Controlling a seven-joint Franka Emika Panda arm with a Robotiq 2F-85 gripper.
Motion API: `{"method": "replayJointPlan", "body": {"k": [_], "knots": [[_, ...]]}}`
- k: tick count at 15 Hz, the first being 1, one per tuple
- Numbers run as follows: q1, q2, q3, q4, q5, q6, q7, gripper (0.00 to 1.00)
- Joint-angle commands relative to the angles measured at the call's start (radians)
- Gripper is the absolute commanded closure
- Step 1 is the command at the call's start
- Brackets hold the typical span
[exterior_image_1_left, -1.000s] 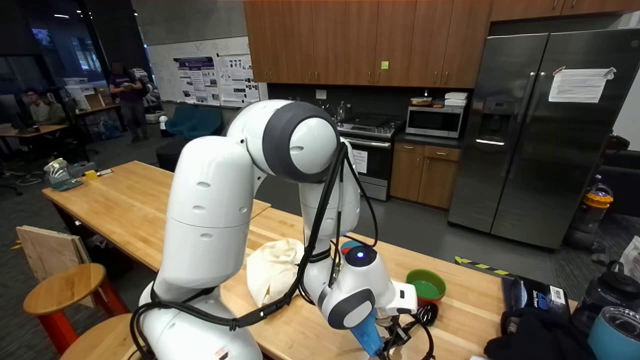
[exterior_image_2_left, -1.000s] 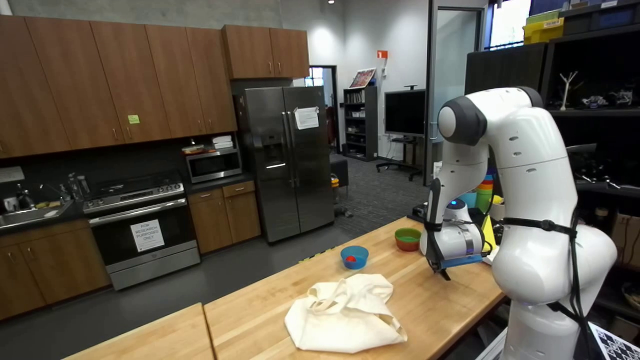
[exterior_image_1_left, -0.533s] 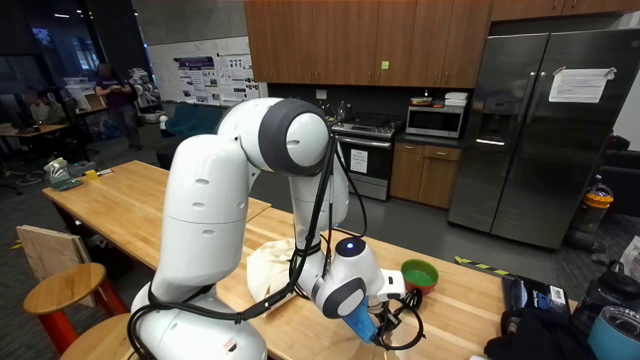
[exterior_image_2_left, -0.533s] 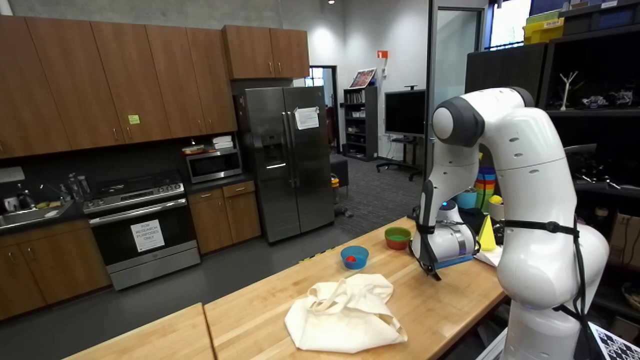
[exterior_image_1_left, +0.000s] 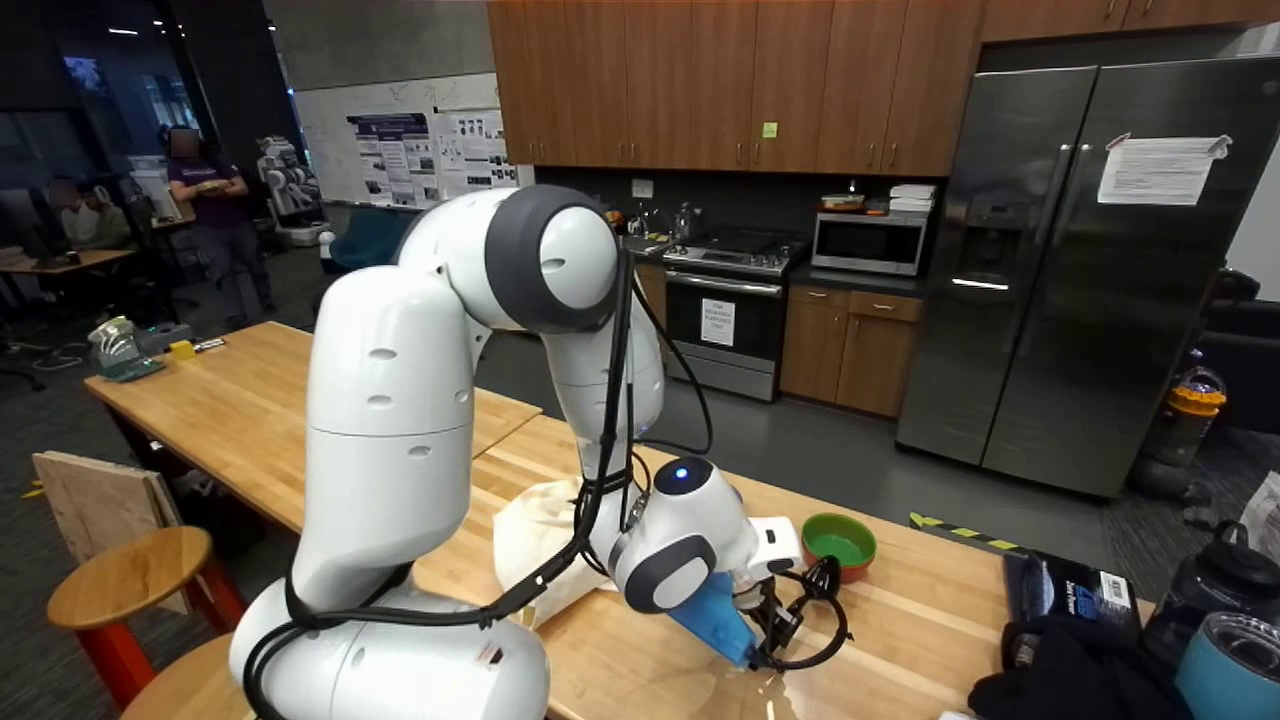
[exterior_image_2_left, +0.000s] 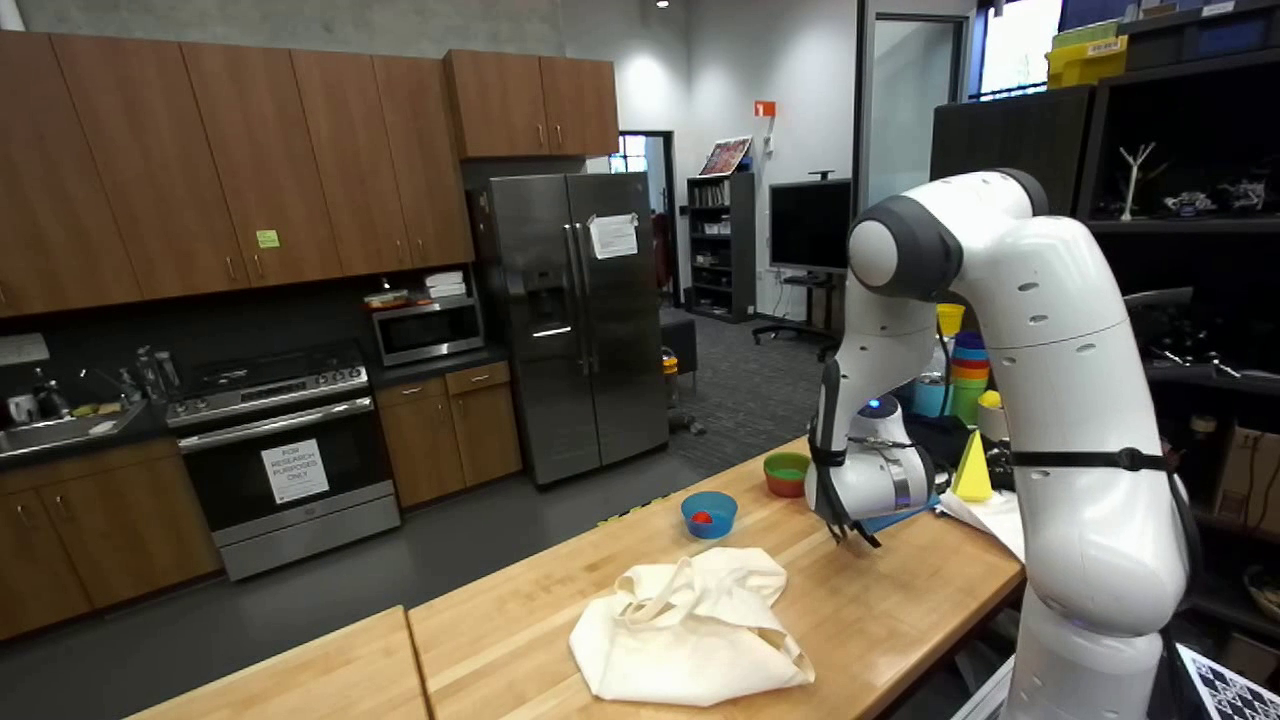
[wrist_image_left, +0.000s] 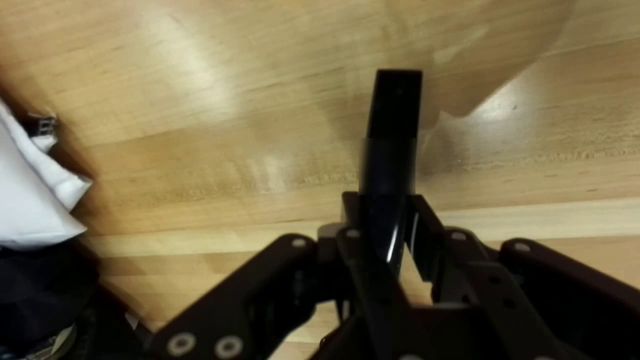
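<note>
Clamped on a black strip (wrist_image_left: 397, 105) over the table (exterior_image_2_left: 850, 620)

At far left in an exterior view, an oven (exterior_image_2_left: 290, 465), then a microwave (exterior_image_2_left: 430, 330) and a fridge (exterior_image_2_left: 545, 400), all well beyond the table. Next along, lying on the wood, a cream bag (exterior_image_2_left: 690, 640), crumpled and slack. Behind it, nearer the table's far edge, a blue bowl (exterior_image_2_left: 712, 502) containing a red ball (exterior_image_2_left: 702, 518). Farther right again, near that same edge, a green-and-red bowl (exterior_image_2_left: 786, 475), upright in both exterior views and well apart from the bag.

Just right of that bowl, low over the wood, the gripper (wrist_image_left: 386, 215). Pinching the strip between the fingers (wrist_image_left: 424, 235), brought in from both sides. Seen in the wrist view reaching straight out past the fingertips, narrow and square-ended, with a glossy streak lower down. Cannot tell of any contact between strip and wood. To the gripper's right, a blue piece (exterior_image_2_left: 893, 517), slanting, close alongside. Near the gripper too, a black cable loop (exterior_image_1_left: 844, 632), curving over the wood.

Farther right, stacked cups (exterior_image_2_left: 970, 380), partly hidden by the arm (exterior_image_2_left: 1075, 400), then a yellow wedge (exterior_image_2_left: 972, 472), standing upright, and a white sheet (exterior_image_2_left: 985, 515). At far right, dark shelves (exterior_image_2_left: 1190, 225), behind the arm.
</note>
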Motion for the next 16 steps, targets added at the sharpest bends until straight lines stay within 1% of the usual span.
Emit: {"method": "replayJointPlan", "body": {"k": [1,5,8,10,11,12,13,16], "knots": [[0.194,-0.026,-0.097,-0.013,0.223,0.0,-0.182,0.94],[0.413,-0.043,-0.179,-0.016,0.563,0.0,-0.413,0.94],[0.602,-0.045,-0.289,-0.015,0.823,0.0,-0.612,0.94],[0.692,-0.024,-0.351,-0.009,0.971,0.0,-0.761,0.94],[0.703,-0.002,-0.361,-0.001,1.035,0.0,-0.837,0.94],[0.697,0.0,-0.362,-0.001,1.077,-0.002,-0.914,0.94],[0.704,-0.001,-0.379,-0.002,1.124,-0.003,-0.99,0.94],[0.686,-0.003,-0.403,-0.002,1.194,-0.029,-1.221,0.94]]}}
